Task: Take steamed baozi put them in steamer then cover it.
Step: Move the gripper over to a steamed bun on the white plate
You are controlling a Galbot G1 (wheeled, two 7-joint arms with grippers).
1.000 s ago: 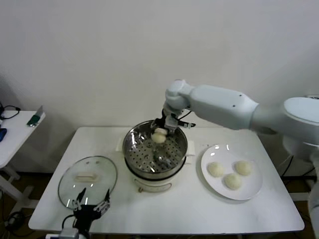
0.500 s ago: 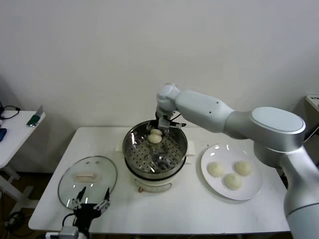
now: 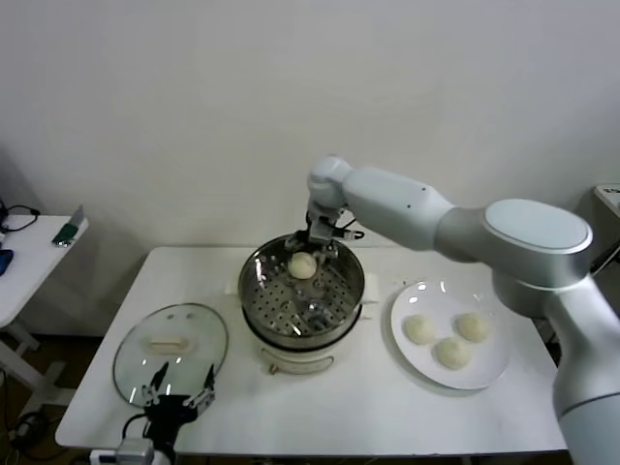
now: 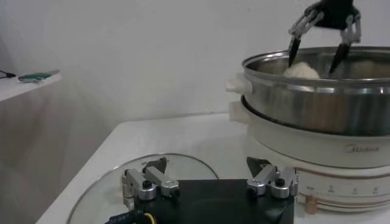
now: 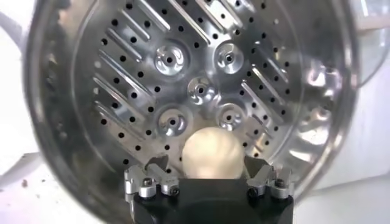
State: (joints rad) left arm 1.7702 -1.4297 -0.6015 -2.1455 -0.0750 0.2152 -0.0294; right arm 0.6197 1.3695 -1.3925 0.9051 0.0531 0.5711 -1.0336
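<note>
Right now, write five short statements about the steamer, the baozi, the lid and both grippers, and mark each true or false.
1. One baozi lies on the perforated floor of the steamer. True.
2. The right gripper is clamped on that bun. False: its fingers stand open on either side of the bun, above it.
3. Three baozi sit on the white plate. True.
4. The glass lid covers the steamer. False: it lies flat on the table, to the robot's left of the steamer.
5. The left gripper holds the lid's handle. False: it is open at the lid's near edge, gripping nothing.
</note>
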